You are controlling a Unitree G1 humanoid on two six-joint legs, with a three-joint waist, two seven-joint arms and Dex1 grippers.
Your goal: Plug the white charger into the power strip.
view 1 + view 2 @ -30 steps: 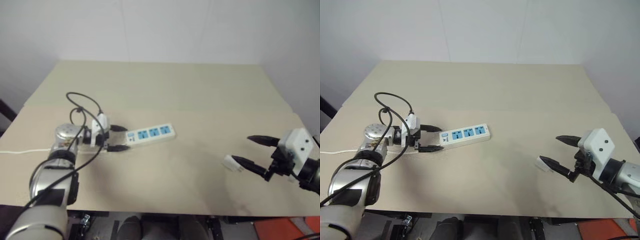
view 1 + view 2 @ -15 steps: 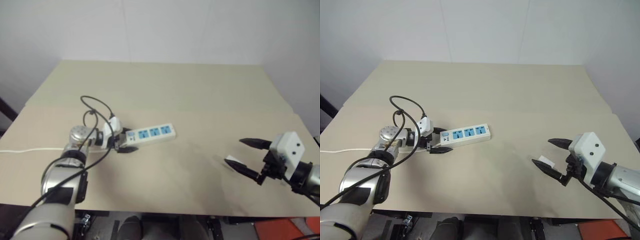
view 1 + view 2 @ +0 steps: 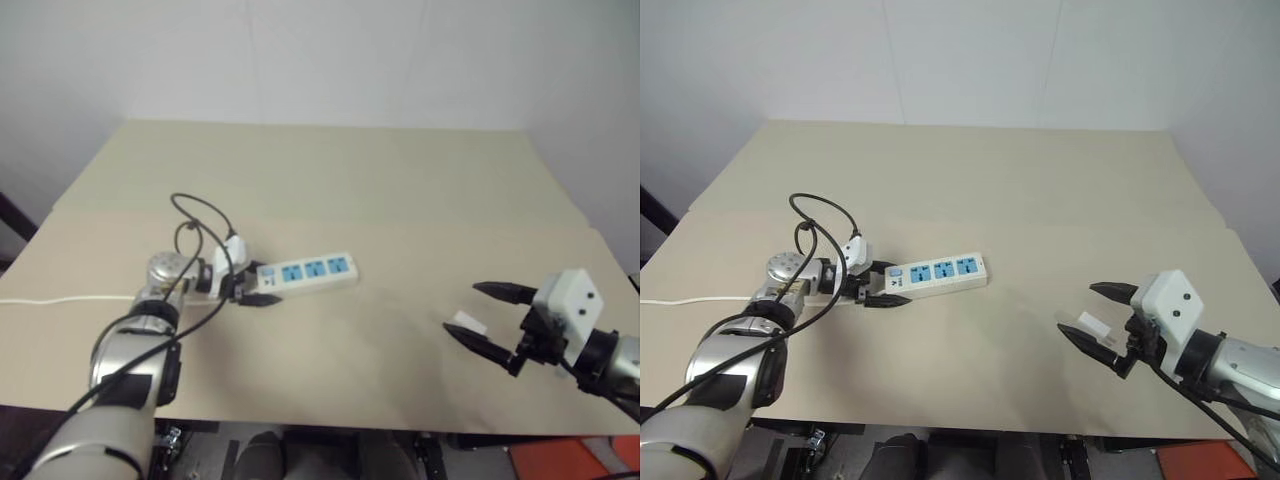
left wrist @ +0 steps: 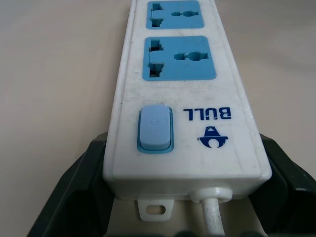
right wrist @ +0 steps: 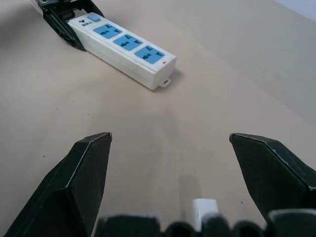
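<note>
The power strip (image 3: 305,271) lies on the beige table left of centre, its blue sockets (image 4: 180,58) and blue switch (image 4: 155,130) facing up. My left gripper (image 3: 258,283) is shut on the strip's switch end, one black finger (image 4: 74,192) pressed against each long side. The white charger (image 3: 1092,324) lies flat on the table at the right. My right gripper (image 3: 1078,311) stands open well above the table, and the charger (image 5: 202,210) lies below its two spread fingers, touching neither.
The strip's thin white cord (image 3: 60,298) runs left off the table edge. A black cable loop (image 3: 195,215) arches over my left wrist. The table's front edge (image 3: 330,405) is close below both grippers. Bare tabletop (image 3: 400,300) lies between strip and charger.
My left gripper slid right to the strip's switch end and shut on it, nudging the strip slightly right. My right gripper drifted left and now hovers well above the charger.
</note>
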